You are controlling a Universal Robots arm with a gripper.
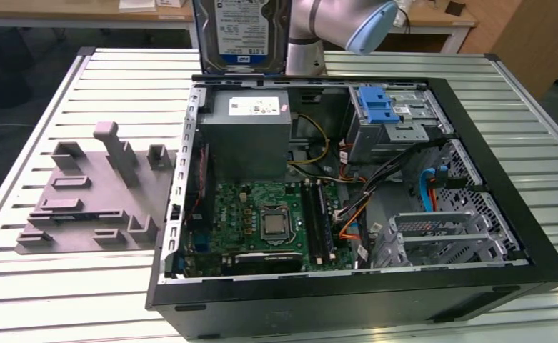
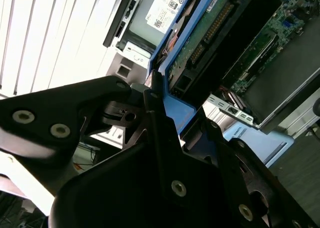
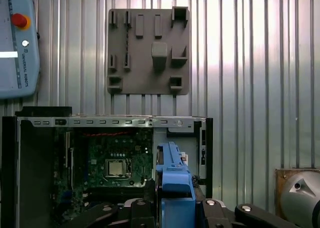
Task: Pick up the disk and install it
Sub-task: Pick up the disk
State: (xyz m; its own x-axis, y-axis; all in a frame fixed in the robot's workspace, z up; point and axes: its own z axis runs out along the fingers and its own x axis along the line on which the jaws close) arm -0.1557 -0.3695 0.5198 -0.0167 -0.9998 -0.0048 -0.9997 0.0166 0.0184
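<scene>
Disk (image 1: pixel 241 32) stands on end in the gripper (image 3: pixel 175 207), raised above the far rim of the open case (image 1: pixel 355 304), its white-and-blue label facing the exterior view. In the second wrist view the jaws are clenched on its blue carrier (image 2: pixel 180 110), one on each flank, and the disk's long axis runs straight out from them toward the case. Its green circuit board (image 2: pixel 200 33) shows on the back. The drive cage (image 1: pixel 393 127) sits lower, toward the exterior view's right.
</scene>
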